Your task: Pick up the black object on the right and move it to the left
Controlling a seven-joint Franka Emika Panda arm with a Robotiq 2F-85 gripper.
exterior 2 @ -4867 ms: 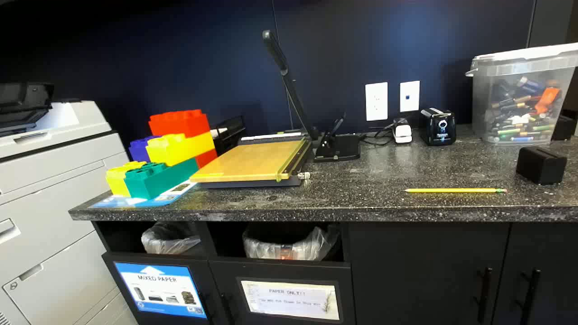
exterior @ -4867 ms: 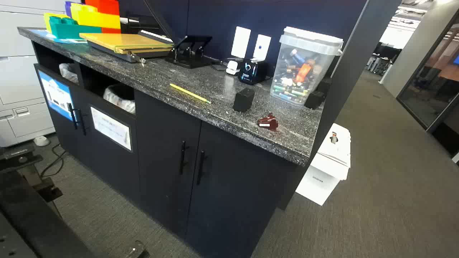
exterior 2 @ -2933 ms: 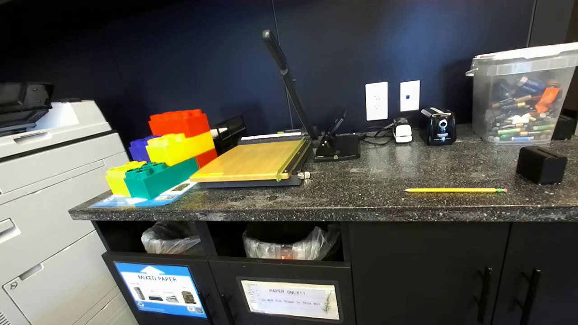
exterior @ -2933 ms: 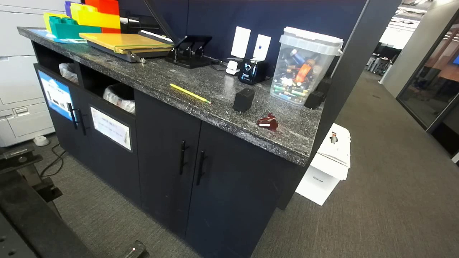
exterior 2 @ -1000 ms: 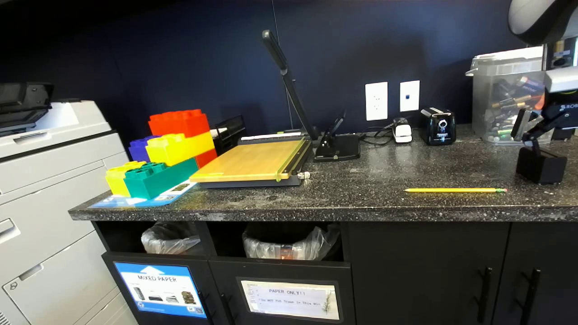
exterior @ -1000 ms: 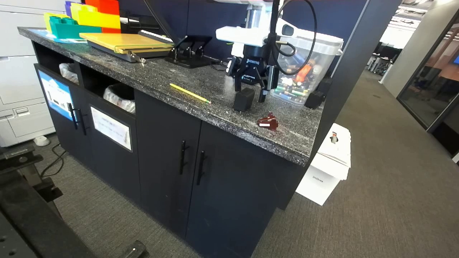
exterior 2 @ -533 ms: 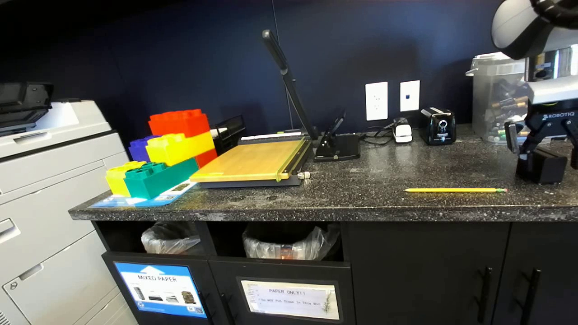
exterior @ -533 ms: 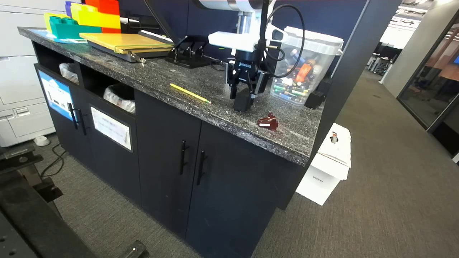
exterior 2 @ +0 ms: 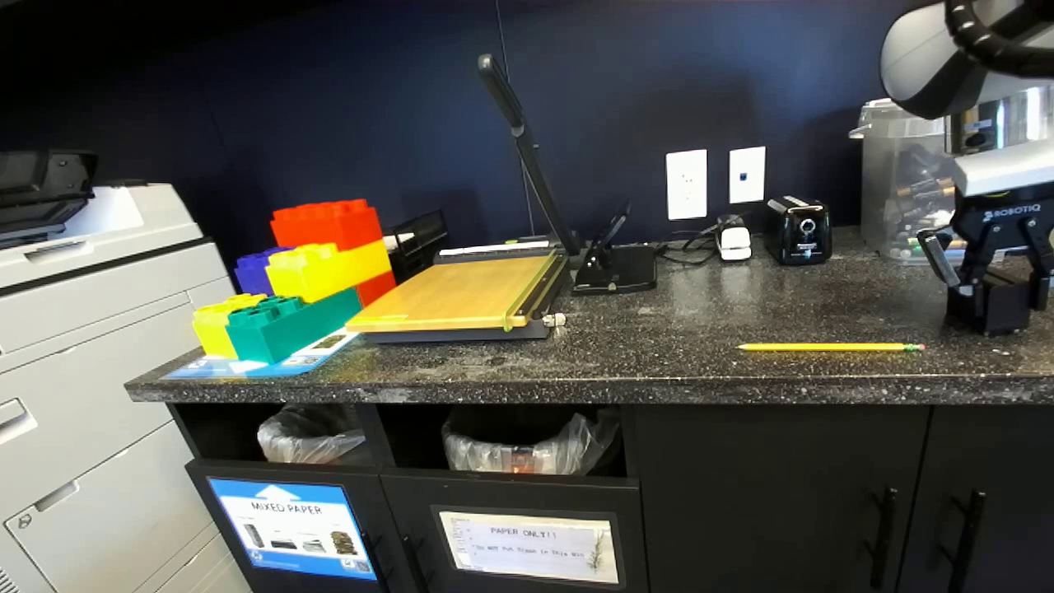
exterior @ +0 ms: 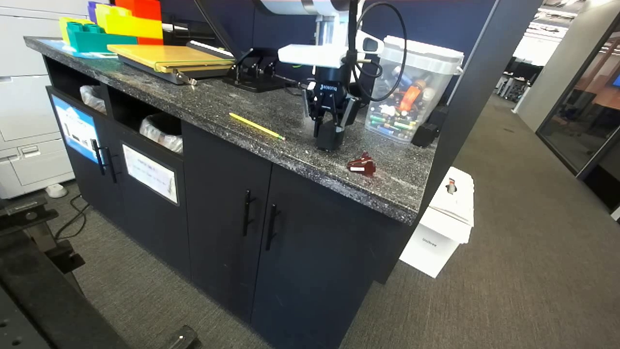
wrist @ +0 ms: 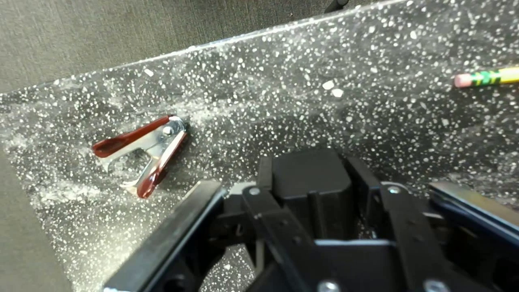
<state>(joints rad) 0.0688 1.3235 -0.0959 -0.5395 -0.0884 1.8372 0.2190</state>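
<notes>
The black object (wrist: 312, 174), a matte block, stands on the speckled counter (exterior: 286, 109) near its right end. My gripper (wrist: 314, 173) has come down over it, one finger on either side, and is shut on it. In the wrist view the left finger (wrist: 265, 172) lies against the block, while a thin dark strip shows along the right one. Both exterior views show the block's base (exterior: 329, 143) still at counter level, with the gripper (exterior 2: 1009, 306) reaching down from above; part of the block is hidden behind the fingers.
A reddish-brown staple remover (wrist: 125, 140) lies close by. A yellow pencil (exterior 2: 832, 347) rests left of the block. Behind stand a clear bin (exterior: 421, 53), a black sharpener (exterior 2: 800, 231) and another black block (exterior: 426, 134). Farther left are a paper cutter (exterior 2: 461, 288) and toy bricks (exterior 2: 321, 272).
The arm has come into view, moved down and far sideways over the black object, and its fingers have drawn in around it. The block has turned a little in place.
</notes>
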